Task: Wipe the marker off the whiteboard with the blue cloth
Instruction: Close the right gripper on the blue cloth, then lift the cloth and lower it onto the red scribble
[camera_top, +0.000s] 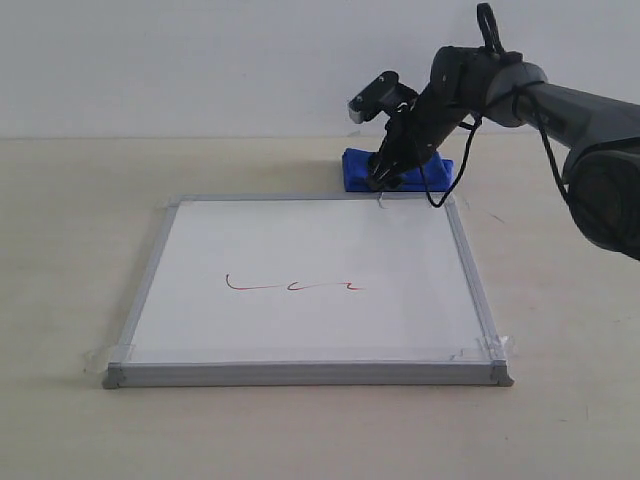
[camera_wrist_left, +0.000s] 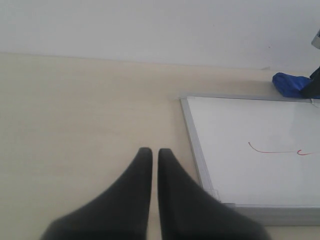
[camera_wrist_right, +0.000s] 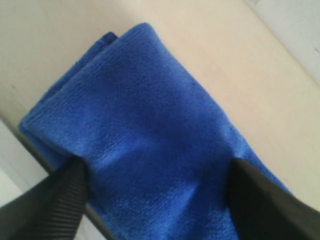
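The whiteboard (camera_top: 300, 240) lies flat on the table with the red marker line (camera_top: 295, 288) across its middle. The folded blue cloth (camera_top: 355, 168) sits on the table just beyond the board's far edge. My right gripper (camera_top: 382, 180) is lowered onto it, open. In the right wrist view its ribbed fingers (camera_wrist_right: 65, 195) stand wide apart on either side of the cloth (camera_wrist_right: 150, 125), which fills the gap. My left gripper (camera_wrist_left: 150, 150) is shut and empty over bare table, beside the board's frame (camera_wrist_left: 192, 135). That view also shows part of the marker line (camera_wrist_left: 280, 150) and the cloth (camera_wrist_left: 287, 82).
A pale wooden table (camera_top: 80, 200) surrounds the board, with a white wall (camera_top: 200, 60) behind it. Clear tape holds the board's corners (camera_top: 490, 348). The right arm's black cable (camera_top: 435, 190) hangs over the cloth and the board's far edge.
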